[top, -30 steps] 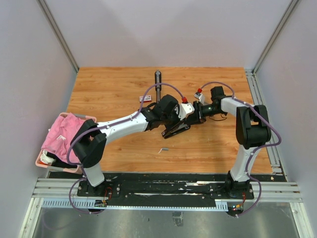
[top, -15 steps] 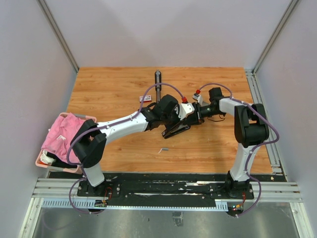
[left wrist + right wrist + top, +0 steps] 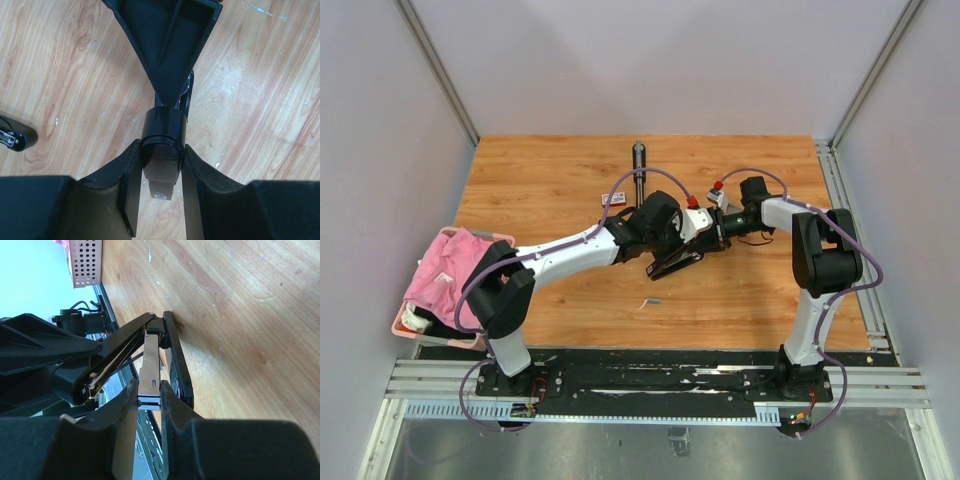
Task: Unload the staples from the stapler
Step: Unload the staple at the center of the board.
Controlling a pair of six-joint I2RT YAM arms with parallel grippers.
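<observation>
A black stapler [image 3: 674, 263] hangs open above the table's middle. My left gripper [image 3: 670, 243] is shut on the front end of its top cover; in the left wrist view the fingers [image 3: 129, 180] press both sides of the black body [image 3: 163, 131]. My right gripper [image 3: 713, 238] is shut on the stapler's silvery metal magazine rail [image 3: 149, 371], with the black base [image 3: 175, 360] beside it. A short silvery staple strip [image 3: 651, 300] lies on the wood in front of the stapler. Small silvery bits [image 3: 259, 8] lie on the wood in the left wrist view.
A small red-and-white box [image 3: 613, 199] lies behind the left gripper. A long black tool [image 3: 639, 168] lies at the back centre. A pink basket [image 3: 402, 322] holding a pink cloth [image 3: 445, 275] sits at the left edge.
My right wrist has shifted slightly left, toward the stapler. The left arm and the stapler have stayed nearly still.
</observation>
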